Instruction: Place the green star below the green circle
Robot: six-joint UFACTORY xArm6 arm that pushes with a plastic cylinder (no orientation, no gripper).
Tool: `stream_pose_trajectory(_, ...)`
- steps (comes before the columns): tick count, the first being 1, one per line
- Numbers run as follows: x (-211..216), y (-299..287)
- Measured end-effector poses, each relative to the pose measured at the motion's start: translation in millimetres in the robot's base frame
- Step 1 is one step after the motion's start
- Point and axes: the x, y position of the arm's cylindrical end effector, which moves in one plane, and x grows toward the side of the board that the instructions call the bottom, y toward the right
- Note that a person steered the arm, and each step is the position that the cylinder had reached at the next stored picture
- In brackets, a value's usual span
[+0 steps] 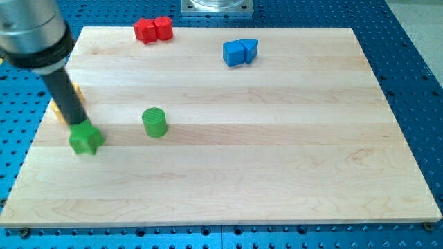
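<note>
The green star (86, 139) lies on the wooden board (228, 166) at the view's left. The green circle (155, 122), a short cylinder, stands to the star's right and slightly higher in the view, with a gap between them. My tip (76, 124) is at the star's upper left edge, touching or nearly touching it. The dark rod rises from there toward the view's top left.
Two red blocks (153, 30) sit together at the board's top edge. A blue cube and a blue triangular block (239, 52) sit together at top centre-right. A yellow-orange block (77, 92) is mostly hidden behind the rod at the left edge.
</note>
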Motion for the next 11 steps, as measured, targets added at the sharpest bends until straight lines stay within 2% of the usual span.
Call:
stream_pose_trajectory(1, 54.6, 36.0)
stream_pose_trajectory(2, 74.9, 96.1)
stream_pose_trajectory(3, 61.9, 52.3)
stream_pose_trajectory(4, 113.8, 50.1)
stream_pose_trajectory(5, 123.9, 66.7)
stream_pose_trajectory(6, 121.2, 110.2)
stream_pose_trajectory(7, 95.6, 190.5)
stream_pose_trajectory(8, 63.6, 201.7)
stream_pose_trajectory(9, 68.0, 171.0)
stream_pose_trajectory(10, 97.0, 176.0)
stream_pose_trajectory(11, 70.9, 163.7)
